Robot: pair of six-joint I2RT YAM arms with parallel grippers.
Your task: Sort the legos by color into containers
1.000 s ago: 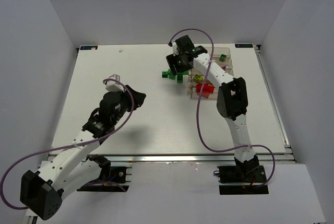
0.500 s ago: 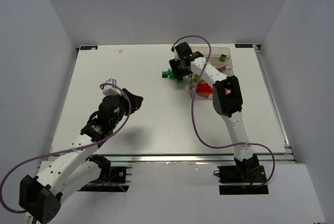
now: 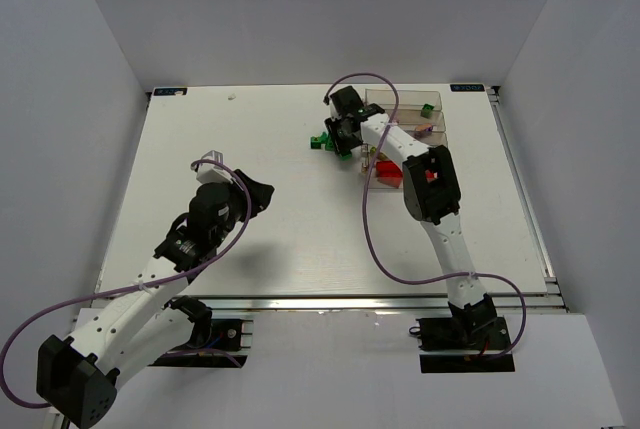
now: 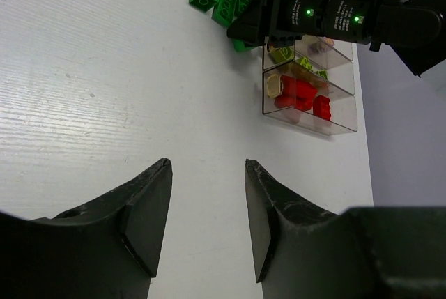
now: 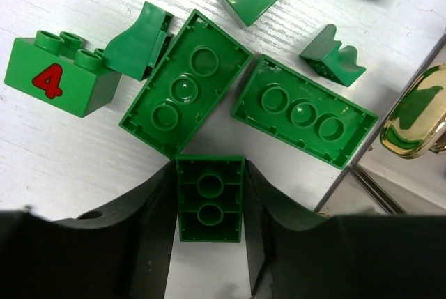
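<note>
Brick [image 5: 210, 198], green, pinched between right claw [image 5: 209, 173] fingers

The bench [image 3: 250, 219] under my arms was white with a faint wood grain, and a metal rail [image 3: 330, 301] ran along its near edge. Past the middle, toward the far side, a loose cluster of green legos [image 3: 322, 141] lay just beside the clear containers [image 3: 395, 101], which stood at the far right. Close up I saw a brick with a red 4 [image 5: 61, 72] facing up. A long brick [image 5: 187, 83] and a second long brick [image 5: 306, 112] lay underside up, nearly touching. A small notched piece [image 5: 332, 54] lay apart, and a small green brick [image 5: 209, 198] sat between the fingers of my right hand [image 5: 209, 180]. A tiny white speck [image 3: 232, 96] lay near the far edge.
</note>
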